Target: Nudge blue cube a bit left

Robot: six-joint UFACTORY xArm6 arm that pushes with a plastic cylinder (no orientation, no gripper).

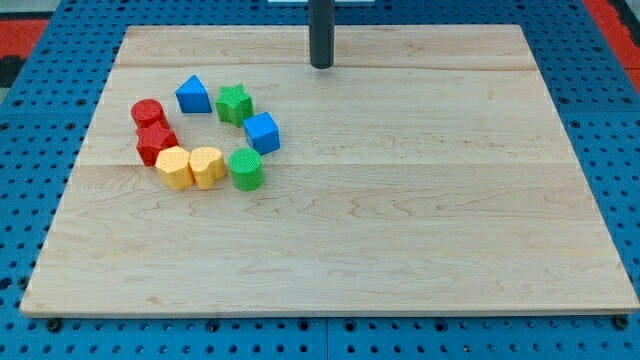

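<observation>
The blue cube (262,132) sits on the wooden board (400,200), left of centre, touching or nearly touching the green star block (234,103) at its upper left. My tip (321,66) is near the view's top, up and to the right of the blue cube, well apart from it and from every other block.
The blocks form a loose ring: a blue triangular block (193,95), a red cylinder (147,112), a red block (156,142), a yellow hexagonal block (173,167), a yellow heart-like block (207,166), a green cylinder (246,168). A blue pegboard (40,120) surrounds the board.
</observation>
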